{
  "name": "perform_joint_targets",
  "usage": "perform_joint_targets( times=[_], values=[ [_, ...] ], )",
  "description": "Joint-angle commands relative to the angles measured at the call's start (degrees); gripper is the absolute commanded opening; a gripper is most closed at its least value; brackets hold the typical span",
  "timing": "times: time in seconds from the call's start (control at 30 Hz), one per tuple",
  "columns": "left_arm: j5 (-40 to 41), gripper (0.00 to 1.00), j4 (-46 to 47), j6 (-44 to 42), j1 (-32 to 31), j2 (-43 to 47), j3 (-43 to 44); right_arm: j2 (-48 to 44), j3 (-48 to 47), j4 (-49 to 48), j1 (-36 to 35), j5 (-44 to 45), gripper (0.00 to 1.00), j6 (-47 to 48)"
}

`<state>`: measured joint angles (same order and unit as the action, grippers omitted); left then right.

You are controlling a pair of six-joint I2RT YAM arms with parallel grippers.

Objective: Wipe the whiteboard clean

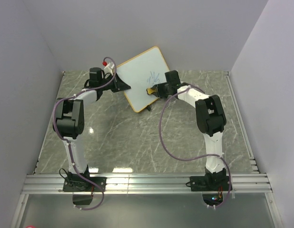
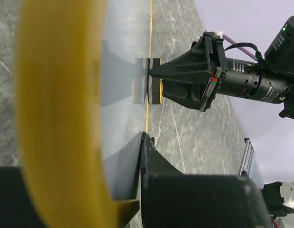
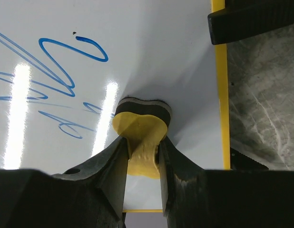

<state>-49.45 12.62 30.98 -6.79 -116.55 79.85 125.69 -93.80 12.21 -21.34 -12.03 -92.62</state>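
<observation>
Over the marble tabletop, left gripper clamped the whiteboard edge; right gripper pinched an eraser against it.

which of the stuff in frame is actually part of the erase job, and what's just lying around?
In the job:
whiteboard, clamped at its edge by the left gripper
blue scribbles on its face
yellow eraser, pinched in the right gripper and pressed to the board

Lying about:
red-tipped white item by the left gripper, too small to identify

Grey marble table — pale walls.
</observation>
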Motion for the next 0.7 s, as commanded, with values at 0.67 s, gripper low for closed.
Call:
perform_joint_targets(
  times=[0.67],
  values=[
    [-9.26,0.0,-14.9,-7.07,-2.53,-0.78,-0.84,24.7,-37.96,15.98,0.95,3.25,0.0,-2.41]
  ],
)
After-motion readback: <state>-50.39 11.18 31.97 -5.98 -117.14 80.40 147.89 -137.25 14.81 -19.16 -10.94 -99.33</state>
